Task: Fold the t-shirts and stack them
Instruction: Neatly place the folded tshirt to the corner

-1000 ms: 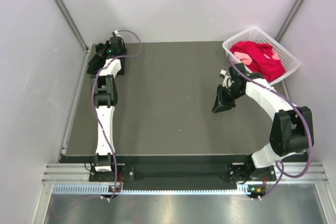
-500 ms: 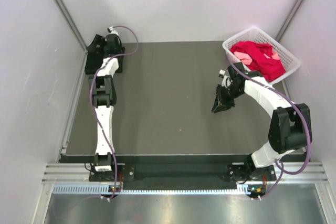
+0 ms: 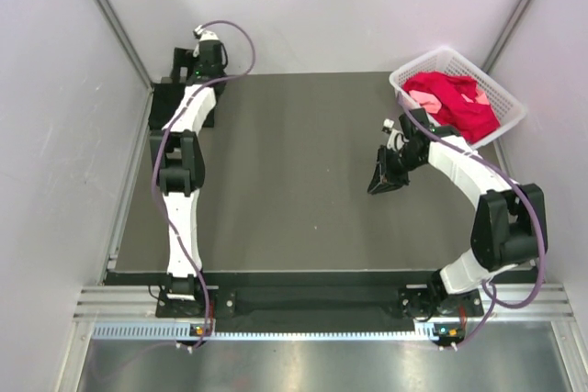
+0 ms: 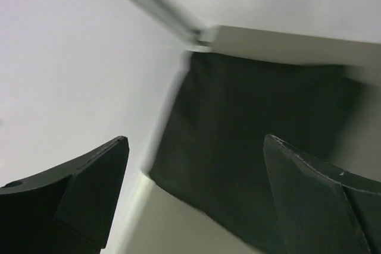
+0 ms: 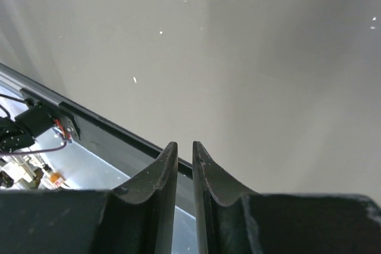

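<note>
left hand [image 4: 195, 142] spread wide, facing the black t-shirt [image 4: 256, 147].

Lone t-shirt [image 3: 163, 103] flat on bench [image 3: 285, 199], in far left corner, along left edge. Left gripper [image 4: 195, 141] above it, near far edge. Basket [image 3: 488, 78] in far right corner, heap of t-shirts [image 3: 455, 98] inside. Right gripper [image 3: 378, 185] right of bench centre, nearer than basket, to its left.

Left claw [image 4: 195, 142] spread wide, right claw [image 5: 184, 147] pressed nearly closed
</note>
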`<state>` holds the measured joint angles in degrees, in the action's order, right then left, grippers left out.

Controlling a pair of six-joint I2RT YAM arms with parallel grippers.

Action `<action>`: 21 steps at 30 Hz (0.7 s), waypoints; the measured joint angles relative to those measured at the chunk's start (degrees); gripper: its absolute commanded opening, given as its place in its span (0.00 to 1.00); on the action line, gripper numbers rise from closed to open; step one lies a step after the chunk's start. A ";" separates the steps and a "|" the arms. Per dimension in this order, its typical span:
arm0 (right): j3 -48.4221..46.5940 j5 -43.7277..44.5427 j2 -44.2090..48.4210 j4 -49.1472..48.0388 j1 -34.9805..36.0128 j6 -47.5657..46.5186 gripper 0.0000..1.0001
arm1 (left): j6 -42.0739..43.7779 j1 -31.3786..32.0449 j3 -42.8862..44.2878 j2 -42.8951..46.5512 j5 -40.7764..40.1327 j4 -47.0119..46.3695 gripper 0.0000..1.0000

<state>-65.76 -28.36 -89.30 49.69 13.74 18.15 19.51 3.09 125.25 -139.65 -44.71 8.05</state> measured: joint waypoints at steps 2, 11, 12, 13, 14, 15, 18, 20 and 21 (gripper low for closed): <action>1.42 -0.15 1.25 -1.49 0.00 0.35 0.17 | -7.65 2.16 -3.96 5.92 4.28 4.66 0.99; 12.90 0.42 16.31 -8.22 0.20 2.47 0.18 | -36.20 14.10 -43.98 44.98 30.86 5.64 0.99; 14.16 0.48 18.23 -8.74 0.26 2.67 0.18 | -38.36 15.69 -47.74 48.19 32.17 5.75 0.99; 15.87 0.55 20.55 -9.60 0.33 2.99 0.18 | -40.63 17.20 -51.30 51.23 33.38 5.79 0.99; 17.35 0.55 22.53 -10.60 0.37 3.19 0.18 | -42.97 18.91 -55.28 54.14 34.77 5.73 0.99; 18.93 0.57 24.55 -11.50 0.39 3.61 0.18 | -45.18 20.28 -58.97 56.76 35.91 5.27 0.99; 24.59 0.94 31.12 -14.91 0.42 5.42 0.20 | -53.00 23.30 -71.89 67.49 39.34 6.67 0.99; 28.72 1.01 36.11 -17.38 0.44 6.95 0.21 | -58.03 24.15 -79.34 75.49 40.11 7.63 0.99; 30.84 1.05 38.86 -18.67 0.44 7.89 0.21 | -60.39 24.41 -82.71 79.80 40.41 8.09 0.99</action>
<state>-34.92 -27.31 -50.43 31.03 14.17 26.04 -40.88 27.51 42.54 -59.86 -4.29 16.14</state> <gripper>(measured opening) 0.202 0.990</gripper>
